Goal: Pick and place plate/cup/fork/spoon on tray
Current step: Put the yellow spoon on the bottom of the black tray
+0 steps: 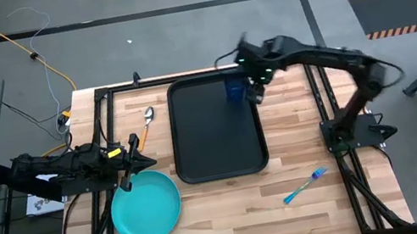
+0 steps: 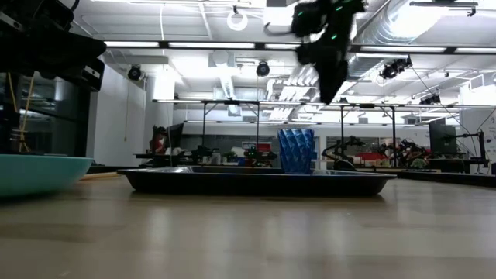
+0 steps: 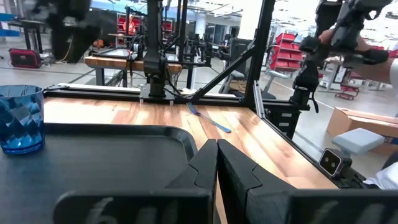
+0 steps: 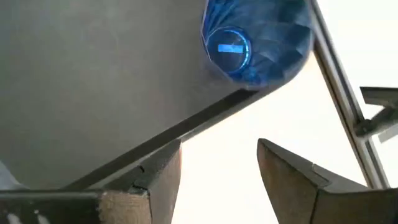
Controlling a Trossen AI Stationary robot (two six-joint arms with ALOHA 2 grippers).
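The black tray (image 1: 213, 142) lies in the middle of the table. The dark blue cup (image 1: 235, 88) stands upright on its base in the tray's far right corner, and also shows in the low view (image 2: 296, 151). My right gripper (image 4: 217, 168) is open and empty, raised above the tray's right rim just beside the cup (image 4: 255, 43). The teal plate (image 1: 146, 205) rests on the table at the near left. My left gripper (image 1: 129, 181) is shut and empty above the plate's far rim. The spoon (image 1: 148, 123) lies left of the tray. The fork (image 1: 305, 185) lies at the near right.
Black frame rails run along the table's left and right edges (image 1: 327, 105). Bare wood (image 1: 233, 207) lies between the plate and the fork, near the front edge. A yellow cable (image 1: 55, 75) runs on the floor beyond the far left corner.
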